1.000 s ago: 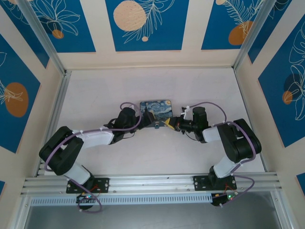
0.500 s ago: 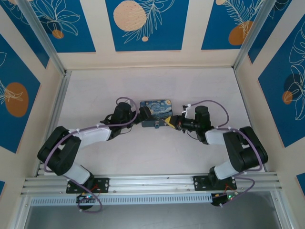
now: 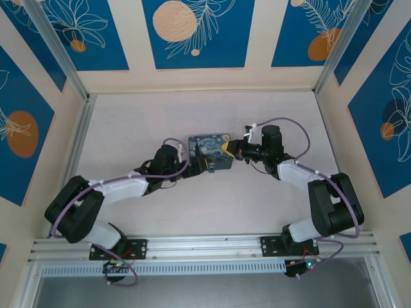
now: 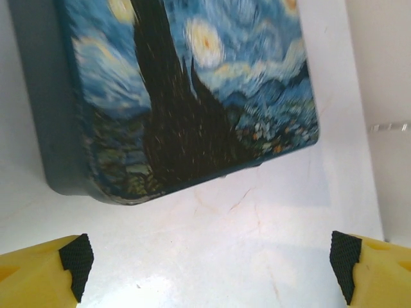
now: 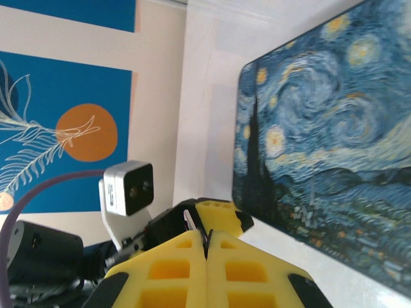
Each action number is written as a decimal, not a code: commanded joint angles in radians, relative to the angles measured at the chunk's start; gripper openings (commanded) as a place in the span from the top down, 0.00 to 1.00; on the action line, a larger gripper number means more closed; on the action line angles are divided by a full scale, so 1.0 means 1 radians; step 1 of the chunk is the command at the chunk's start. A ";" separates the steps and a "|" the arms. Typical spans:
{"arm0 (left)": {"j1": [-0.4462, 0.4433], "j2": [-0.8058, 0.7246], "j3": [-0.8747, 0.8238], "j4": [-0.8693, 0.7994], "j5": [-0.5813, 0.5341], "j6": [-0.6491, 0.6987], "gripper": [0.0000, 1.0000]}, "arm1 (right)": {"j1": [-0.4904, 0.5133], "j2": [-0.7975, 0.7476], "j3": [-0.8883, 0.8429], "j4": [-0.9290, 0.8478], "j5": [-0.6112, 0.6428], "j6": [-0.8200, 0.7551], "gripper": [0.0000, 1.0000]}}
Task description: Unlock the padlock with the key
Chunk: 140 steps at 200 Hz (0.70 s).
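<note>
At box [image 3: 209, 153] left edge, left pincer [image 4: 212, 263] spread; right pincer [image 5: 207, 239] pinching key [image 5: 191, 221], shifted farther back.

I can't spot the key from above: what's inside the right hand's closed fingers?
In the right wrist view the right hand is shut, and what looks like the key, a thin silvery strip, pokes out at its tip. The remainder is covered by the yellow fingers.

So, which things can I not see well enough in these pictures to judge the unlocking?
- The padlock: top view, too small at the box's near edge; locked or open, I cannot tell.
- The key: right wrist view, a thin silvery tip; the rest is hidden inside the shut right gripper.
- The box's front: left wrist view, blurred and in shadow under the lid.
</note>
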 commanded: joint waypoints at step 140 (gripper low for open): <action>-0.084 0.295 0.182 0.040 -0.040 0.372 0.17 | -0.008 0.164 0.000 0.041 0.019 0.025 1.00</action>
